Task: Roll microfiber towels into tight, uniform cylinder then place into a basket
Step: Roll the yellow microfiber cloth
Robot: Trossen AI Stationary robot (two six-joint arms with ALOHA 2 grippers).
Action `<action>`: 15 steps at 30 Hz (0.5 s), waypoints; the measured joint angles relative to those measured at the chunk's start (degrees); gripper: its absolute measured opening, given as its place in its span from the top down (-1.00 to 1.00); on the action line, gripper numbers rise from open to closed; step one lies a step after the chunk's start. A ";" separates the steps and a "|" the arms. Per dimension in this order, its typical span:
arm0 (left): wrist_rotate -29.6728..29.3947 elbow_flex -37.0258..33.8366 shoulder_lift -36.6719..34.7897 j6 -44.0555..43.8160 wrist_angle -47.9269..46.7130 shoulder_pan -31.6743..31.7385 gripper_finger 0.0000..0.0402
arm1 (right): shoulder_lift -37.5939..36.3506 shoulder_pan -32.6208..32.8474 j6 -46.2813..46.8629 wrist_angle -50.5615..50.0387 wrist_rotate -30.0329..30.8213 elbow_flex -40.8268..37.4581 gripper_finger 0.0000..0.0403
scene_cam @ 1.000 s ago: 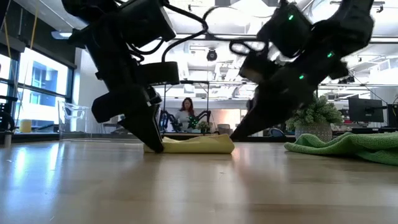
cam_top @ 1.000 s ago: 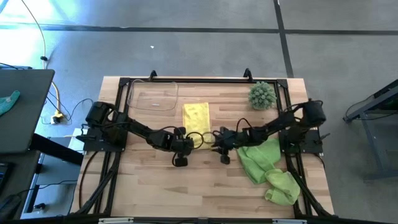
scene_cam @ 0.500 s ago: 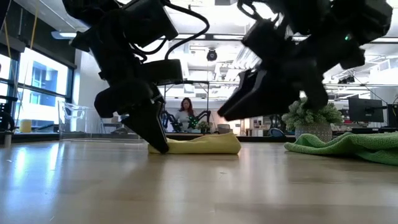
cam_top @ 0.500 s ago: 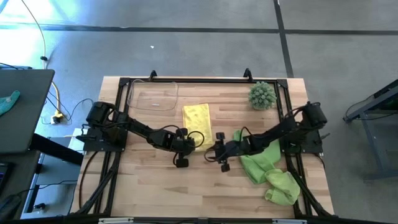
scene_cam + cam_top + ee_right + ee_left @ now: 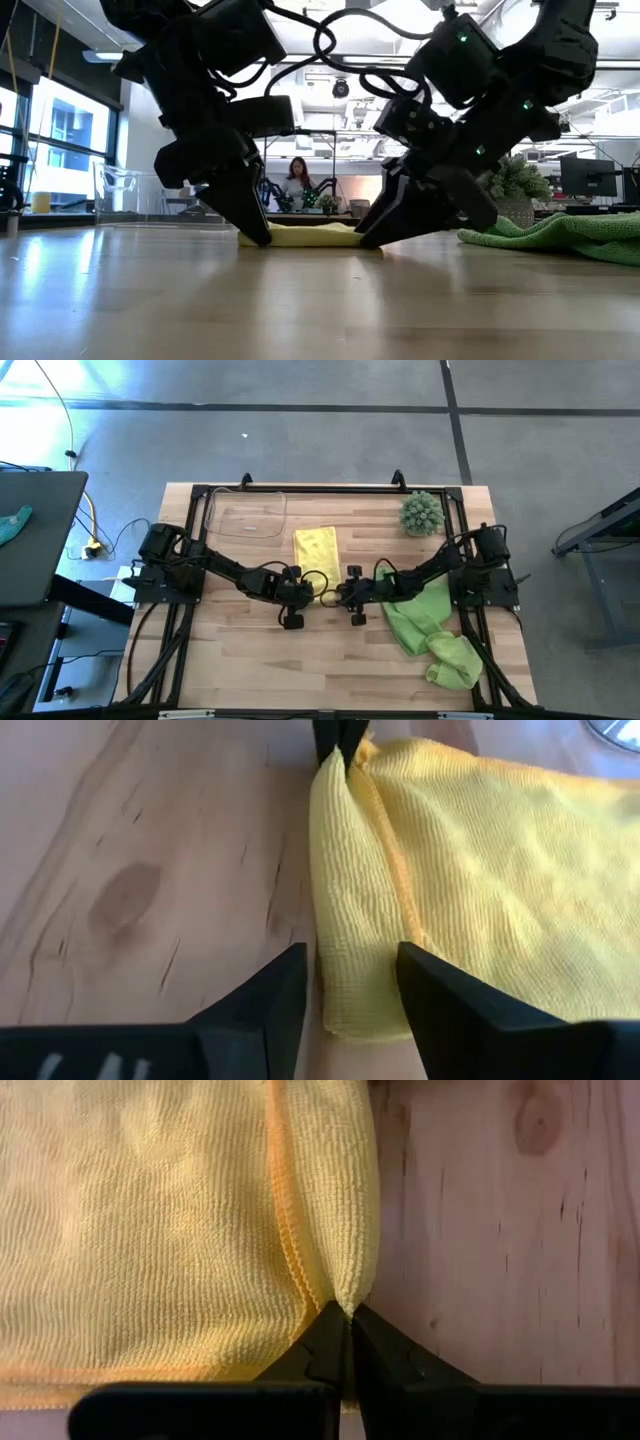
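Yellow microfiber towel (image 5: 316, 548) is lying flat mid-desk, just beside the clear basket (image 5: 245, 515). Left gripper (image 5: 348, 1317) is pinching the towel's near folded edge, fingers fully closed on cloth. Right gripper (image 5: 348, 982) is straddling the same edge at the opposite corner, fingers spread, not yet clamping. Risk: uneven tension is likely skewing the roll if the right side misses a layer. Green towels (image 5: 430, 622) are lying heaped far right.

Basket (image 5: 245, 515) behind towel (image 5: 316, 546); plant (image 5: 421, 513) right
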 joint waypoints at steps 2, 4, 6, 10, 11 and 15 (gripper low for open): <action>-0.47 -0.03 0.00 -1.75 0.32 -0.05 0.96 | 0.32 -0.80 1.78 -0.62 -1.06 0.06 0.26; -0.39 -0.03 0.00 -3.38 0.69 -0.04 0.96 | 0.50 -1.37 4.69 -1.44 -1.75 0.12 0.26; 0.59 -0.03 0.00 -5.89 1.24 -0.04 0.96 | 0.53 -1.69 7.63 -2.31 -2.18 0.16 0.26; 4.09 0.01 0.00 -14.26 1.77 -0.12 0.96 | 0.56 -1.83 12.20 -4.70 -2.43 0.29 0.37; 4.66 0.01 0.00 -16.26 1.81 -0.24 0.96 | 0.56 -1.87 13.29 -5.09 -2.53 0.32 0.41; 6.09 0.03 0.00 -21.53 2.03 -0.84 0.96 | 0.56 -2.04 17.73 -5.89 -4.45 0.32 0.70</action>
